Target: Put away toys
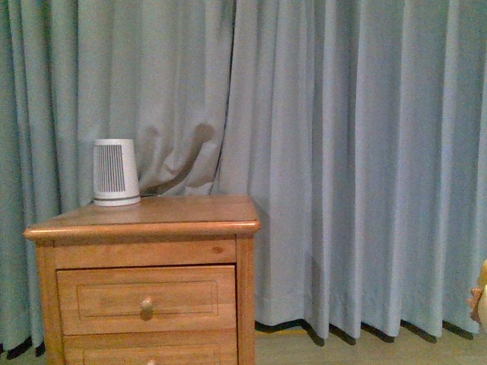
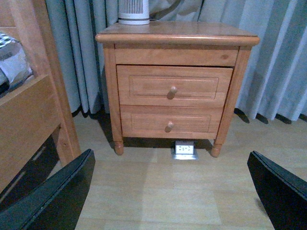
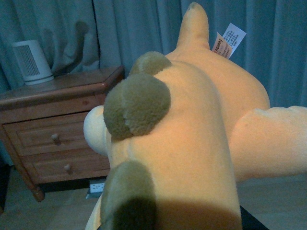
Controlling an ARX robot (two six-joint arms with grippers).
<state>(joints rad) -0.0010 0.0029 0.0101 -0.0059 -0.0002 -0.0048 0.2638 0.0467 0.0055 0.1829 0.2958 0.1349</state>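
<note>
A soft orange-yellow plush toy (image 3: pixel 192 134) with olive-brown patches fills the right wrist view, and a paper tag (image 3: pixel 228 40) hangs near its far end. My right gripper (image 3: pixel 180 221) is shut on it. The plush hides the gripper almost fully; only a dark finger edge (image 3: pixel 252 222) shows. In the front view a sliver of the plush toy (image 1: pixel 481 300) peeks in at the right edge. My left gripper (image 2: pixel 170 199) is open low over the wooden floor, its black fingers (image 2: pixel 53 201) wide apart with nothing between them.
A wooden nightstand (image 1: pixel 152 228) with two knobbed drawers (image 2: pixel 172 86) stands before grey-blue curtains (image 1: pixel 358 152). A white slatted device (image 1: pixel 116 172) sits on its top. A floor socket box (image 2: pixel 184 149) lies under it. A wooden bed frame (image 2: pixel 29 110) stands beside the nightstand.
</note>
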